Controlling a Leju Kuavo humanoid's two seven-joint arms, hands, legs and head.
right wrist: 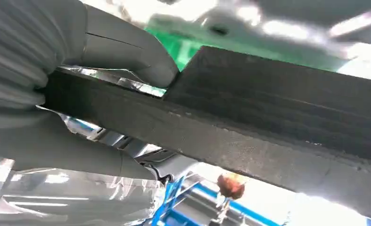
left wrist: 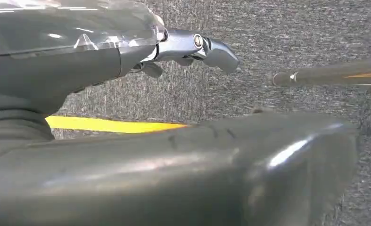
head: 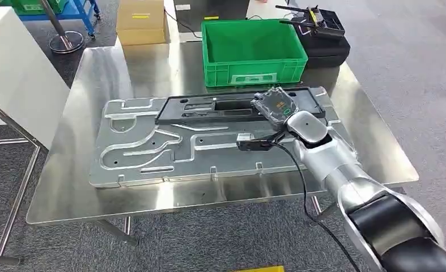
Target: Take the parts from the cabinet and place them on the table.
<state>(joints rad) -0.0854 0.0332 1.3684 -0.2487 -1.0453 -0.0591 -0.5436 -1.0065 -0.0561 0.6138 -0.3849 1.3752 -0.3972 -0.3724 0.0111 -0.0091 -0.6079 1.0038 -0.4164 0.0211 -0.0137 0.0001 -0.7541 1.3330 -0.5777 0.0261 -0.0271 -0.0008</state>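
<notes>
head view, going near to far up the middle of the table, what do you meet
Bare steel table edge → large grey metal plate with routed grooves → long black plastic part held by the right robot hand → green crate → cardboard box beyond, to the left.

Grey carpet floor (head: pixel 424 68), white panel (head: pixel 11 73), cardboard box (head: pixel 141 20)

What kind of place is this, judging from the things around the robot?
Probably a factory or workshop floor. A steel table carries a large machined metal plate with a black part on it, a green plastic crate stands behind, and a cardboard box sits at the table's far edge.
</notes>
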